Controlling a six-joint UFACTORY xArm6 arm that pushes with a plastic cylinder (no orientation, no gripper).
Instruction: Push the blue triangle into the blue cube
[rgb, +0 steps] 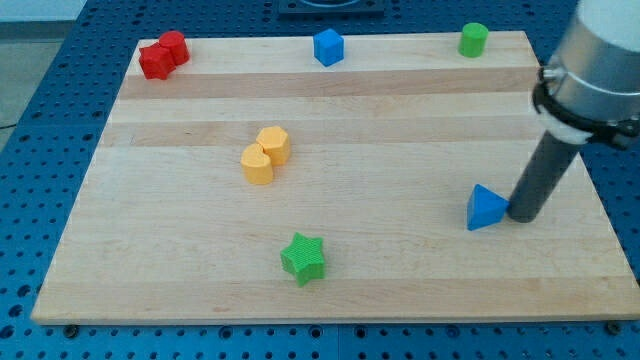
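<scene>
Blue triangle (486, 208) against my tip (523, 217)

Bare board (400, 120) between blue triangle (486, 208), blue cube (328, 47)

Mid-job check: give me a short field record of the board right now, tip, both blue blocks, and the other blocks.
tip: my tip sits at the blue triangle's right side, touching or nearly so
blue triangle: view's lower right
blue cube: near the view's top edge, centre, well apart from the triangle
path between them: no block on the straight line
red blocks: two, touching, top left
orange blocks: two, touching, left of centre
green star: bottom centre
green cylinder: top right
</scene>
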